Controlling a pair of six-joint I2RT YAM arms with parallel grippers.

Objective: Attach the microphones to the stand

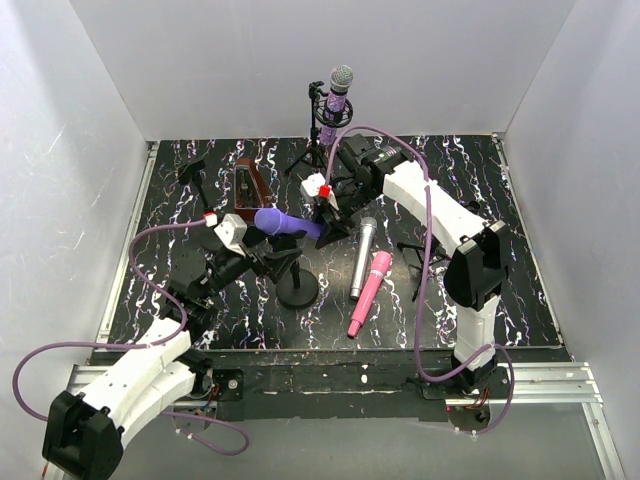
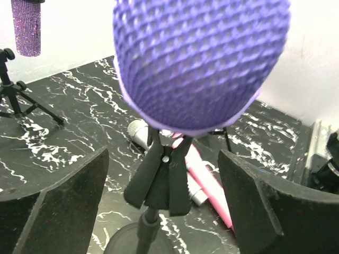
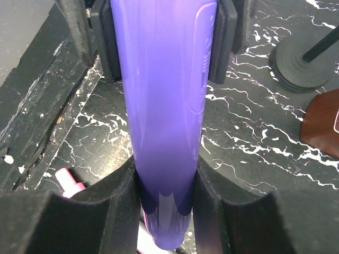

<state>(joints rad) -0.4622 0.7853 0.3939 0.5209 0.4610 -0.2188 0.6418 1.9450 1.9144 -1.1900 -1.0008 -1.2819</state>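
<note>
The smooth violet microphone [image 1: 281, 222] lies level in the clip of a round-base stand [image 1: 298, 288]. My right gripper [image 1: 325, 220] is shut on its tail end; in the right wrist view [image 3: 165, 180] the violet body [image 3: 161, 95] runs between my fingers into the black clip [image 3: 106, 42]. My left gripper [image 1: 266, 254] is open and empty. In its view [image 2: 164, 159] the jaws stand on either side of the clip [image 2: 161, 180], below the violet mesh head [image 2: 201, 58]. The glittery purple microphone [image 1: 340, 100] stands in a tripod stand [image 1: 318, 150]. The silver-grey microphone [image 1: 362, 257] and the pink one [image 1: 369, 292] lie on the table.
A dark red wedge box [image 1: 250, 185] stands at the back left beside a small black stand [image 1: 195, 172]. Another black stand [image 1: 418, 250] is by the right arm. The marbled black table [image 1: 500, 290] has white walls around it.
</note>
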